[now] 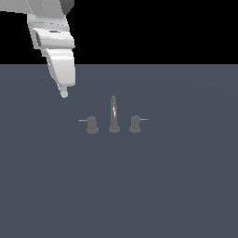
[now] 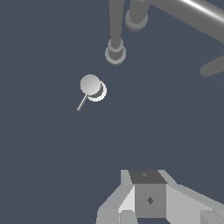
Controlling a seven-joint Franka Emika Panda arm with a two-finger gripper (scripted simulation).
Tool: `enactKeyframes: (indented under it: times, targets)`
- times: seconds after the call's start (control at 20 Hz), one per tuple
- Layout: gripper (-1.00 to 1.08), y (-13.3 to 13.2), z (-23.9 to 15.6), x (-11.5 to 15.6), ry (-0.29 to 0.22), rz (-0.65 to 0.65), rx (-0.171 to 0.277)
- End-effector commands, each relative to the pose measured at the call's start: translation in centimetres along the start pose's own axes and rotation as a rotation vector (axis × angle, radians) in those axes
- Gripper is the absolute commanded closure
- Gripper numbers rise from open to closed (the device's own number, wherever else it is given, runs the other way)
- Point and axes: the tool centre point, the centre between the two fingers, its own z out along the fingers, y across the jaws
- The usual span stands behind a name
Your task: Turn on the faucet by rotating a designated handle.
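Item 1, gripper (image 1: pixel 64 93): hanging at the exterior view's upper left, above the grey surface (image 1: pixel 119 195) and well apart from every fixture. Its fingertips are appearing as one pale tip there, and the wrist view is showing only the finger bases, so whether the claw is wide or narrow cannot be told. It is holding nothing.

Item 2, handle (image 1: pixel 92 124): standing upright as the leftmost post of the faucet, its thin lever (image 1: pixel 82 120) pointing toward the exterior view's left. The wrist view is showing it from above as a pale round cap (image 2: pixel 91 84), untouched.

Item 3, spout (image 1: pixel 113 116): rising tall and arched between the two posts, just beside the handle.

Item 4, twin post (image 1: pixel 135 123): sitting at the exterior view's right, its lever pointing right.

Risks, as judged: the lever is looking very thin, so a descent slightly off line is likely to miss it or slip past without turning it. A finger coming down on the post's cap would be pressing rather than rotating. Approaching too far toward the spout is risking a collision. Pushing the twin post would be turning the wrong control.
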Motion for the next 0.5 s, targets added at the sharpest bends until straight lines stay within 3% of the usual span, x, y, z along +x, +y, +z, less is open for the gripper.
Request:
enactKeyframes:
  times: [0.0, 0.45]
  targets:
    - [1.08, -1.0, 1.3, 0.5, 0.001, 0.042, -0.001]
    - [1.08, -5.0, 6.4, 3.0, 0.007, 0.216, -0.011]
